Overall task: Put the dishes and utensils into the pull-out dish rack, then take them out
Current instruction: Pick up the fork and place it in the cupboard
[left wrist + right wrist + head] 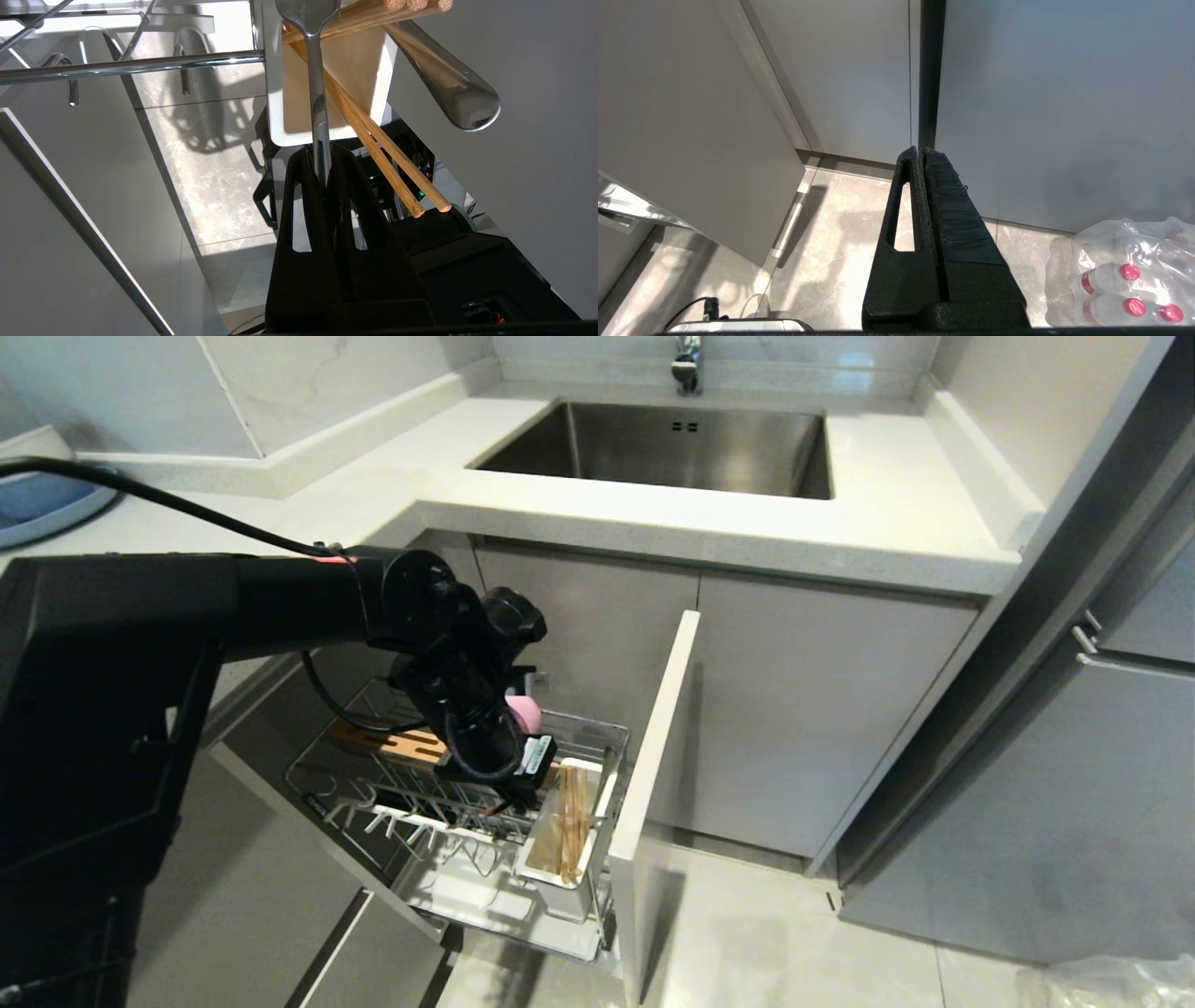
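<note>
Over utensil holder (280, 93), left claw (322, 161) pinching fork (315, 70)

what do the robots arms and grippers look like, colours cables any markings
The left arm is matte black, with boxy links, rounded joint housings and a small orange-red mark near the wrist. Black cables run along it and loop beneath the wrist, where a black module carries a white label. Both the left gripper and right gripper have rough-textured black tapered fingers, each with a long slot except the right gripper's tape-wrapped right one.

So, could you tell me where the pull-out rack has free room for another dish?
The pronged wire section between the wooden bar and the rack's front edge stands bare. The utensil holder is crowded with chopsticks, and the left gripper, shut on the fork, works there.
</note>
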{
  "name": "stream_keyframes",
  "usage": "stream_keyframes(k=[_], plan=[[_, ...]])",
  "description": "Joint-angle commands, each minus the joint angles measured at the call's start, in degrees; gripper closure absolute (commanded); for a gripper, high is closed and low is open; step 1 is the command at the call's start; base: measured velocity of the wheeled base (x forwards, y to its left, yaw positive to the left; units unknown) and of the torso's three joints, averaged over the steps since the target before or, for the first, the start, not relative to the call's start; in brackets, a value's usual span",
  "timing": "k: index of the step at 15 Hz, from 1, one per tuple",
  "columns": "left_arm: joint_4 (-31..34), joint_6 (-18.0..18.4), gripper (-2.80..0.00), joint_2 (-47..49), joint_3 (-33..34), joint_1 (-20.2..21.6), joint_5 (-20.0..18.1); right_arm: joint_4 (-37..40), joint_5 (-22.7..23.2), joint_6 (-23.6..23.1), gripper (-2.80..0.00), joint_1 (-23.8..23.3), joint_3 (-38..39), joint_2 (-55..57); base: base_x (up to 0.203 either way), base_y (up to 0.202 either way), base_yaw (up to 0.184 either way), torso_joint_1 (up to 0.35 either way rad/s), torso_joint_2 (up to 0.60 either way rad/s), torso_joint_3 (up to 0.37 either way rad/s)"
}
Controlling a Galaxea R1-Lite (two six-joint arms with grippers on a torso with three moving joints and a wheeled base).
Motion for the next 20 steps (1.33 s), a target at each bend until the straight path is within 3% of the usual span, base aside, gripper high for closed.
stream_keyframes(k=[1,20], plan=[[0.34,-0.01,0.00,0.12,-0.02,-0.36,-0.10,-0.01,0.00,0.01,0.00,0.01,0.09,0.00,0.000,0.000,0.000,0.000,0.00,0.000],[-2.98,-0.19,0.00,5.14,-0.11,-0.54,-0.45,-0.01,0.00,0.01,0.00,0.01,0.09,0.00,0.000,0.000,0.000,0.000,0.00,0.000]])
